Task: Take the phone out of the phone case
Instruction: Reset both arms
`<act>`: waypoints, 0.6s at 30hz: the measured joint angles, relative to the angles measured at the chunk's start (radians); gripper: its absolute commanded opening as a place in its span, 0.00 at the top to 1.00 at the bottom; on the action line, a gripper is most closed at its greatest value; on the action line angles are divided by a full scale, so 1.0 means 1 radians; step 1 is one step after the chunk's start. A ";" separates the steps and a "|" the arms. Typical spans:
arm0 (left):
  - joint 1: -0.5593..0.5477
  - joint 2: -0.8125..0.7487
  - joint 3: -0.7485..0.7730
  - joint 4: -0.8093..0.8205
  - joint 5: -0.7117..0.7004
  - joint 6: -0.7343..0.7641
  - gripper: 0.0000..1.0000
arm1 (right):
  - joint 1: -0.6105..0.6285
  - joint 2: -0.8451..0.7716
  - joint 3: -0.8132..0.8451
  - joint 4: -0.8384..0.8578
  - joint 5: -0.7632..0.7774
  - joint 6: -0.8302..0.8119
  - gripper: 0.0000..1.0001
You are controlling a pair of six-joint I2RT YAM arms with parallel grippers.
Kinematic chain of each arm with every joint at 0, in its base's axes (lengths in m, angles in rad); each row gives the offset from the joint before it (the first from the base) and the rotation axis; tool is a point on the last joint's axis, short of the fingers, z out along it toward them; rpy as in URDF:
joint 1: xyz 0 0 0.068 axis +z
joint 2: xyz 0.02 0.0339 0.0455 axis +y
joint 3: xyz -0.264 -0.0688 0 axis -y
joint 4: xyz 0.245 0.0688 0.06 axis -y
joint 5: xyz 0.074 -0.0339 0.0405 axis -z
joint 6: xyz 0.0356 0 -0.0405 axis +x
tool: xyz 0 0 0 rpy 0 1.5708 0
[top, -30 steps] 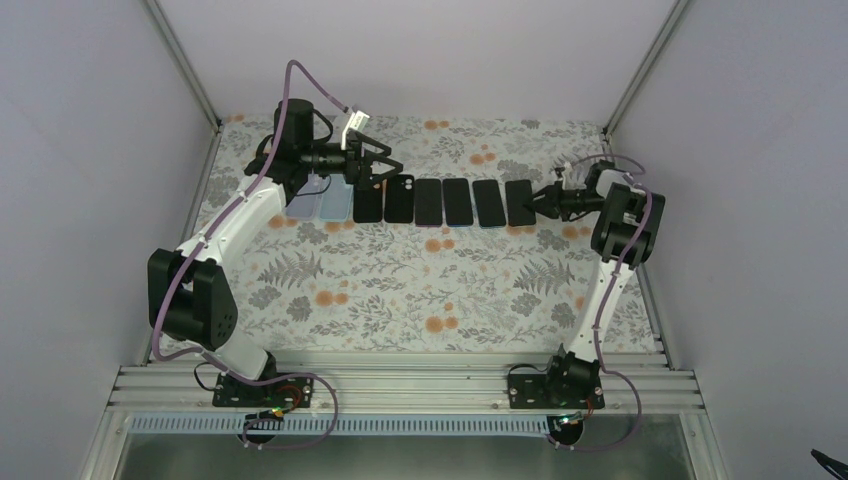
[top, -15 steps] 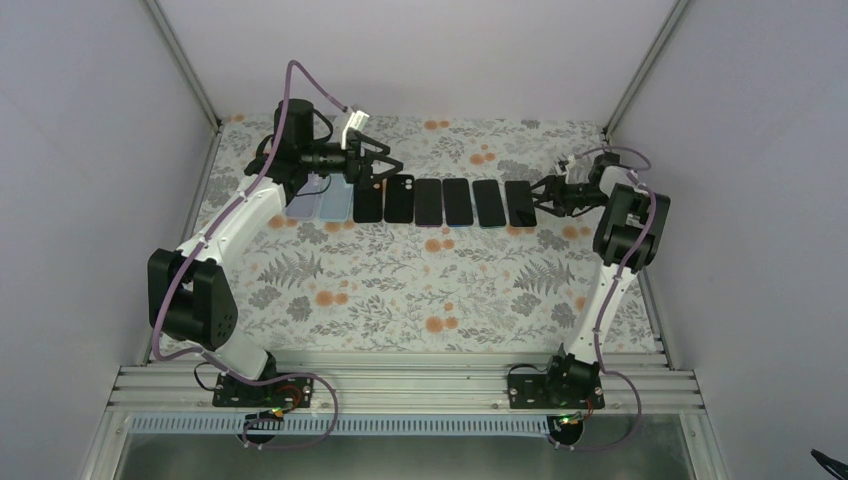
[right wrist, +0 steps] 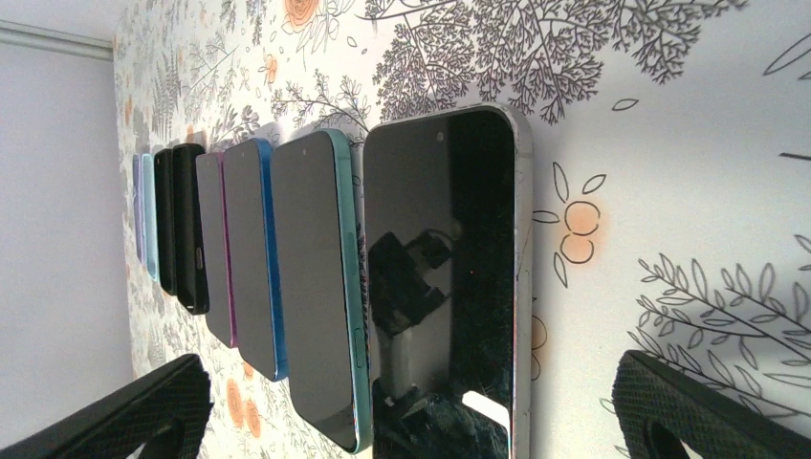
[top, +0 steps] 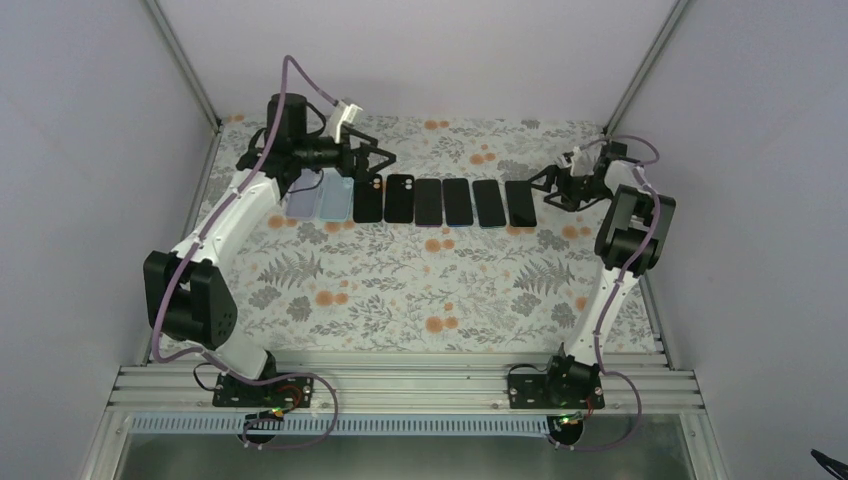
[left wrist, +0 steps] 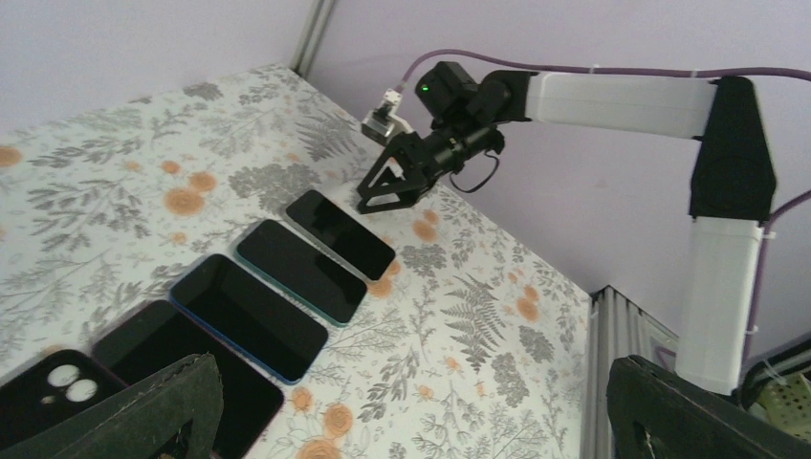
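Along far half of floral-patterned table [top: 420, 290], flat dark phones lay in row; empty black phone case with camera cutout [top: 400, 199] sat left of middle. Left fingers [top: 372, 166] spread, empty, well above it; right fingers [top: 547, 187] spread, empty, beside rightmost slab. Judgement: pin case edge, peel gently.

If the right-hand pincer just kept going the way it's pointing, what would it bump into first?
Probably the black-screened phone at the row's right end; the open right pincer points left at it, though its height above the table is unclear.
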 measured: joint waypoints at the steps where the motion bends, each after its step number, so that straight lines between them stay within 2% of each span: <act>1: 0.012 0.001 0.015 -0.014 -0.004 0.004 0.00 | 0.000 -0.004 0.009 -0.007 0.002 -0.003 0.01; 12: 0.255 0.097 0.209 -0.152 0.000 0.040 0.00 | 0.002 -0.102 0.178 -0.072 -0.010 -0.048 0.01; 18: 0.381 0.106 0.225 -0.222 -0.018 0.080 0.00 | 0.024 -0.207 0.185 -0.073 -0.012 -0.072 0.01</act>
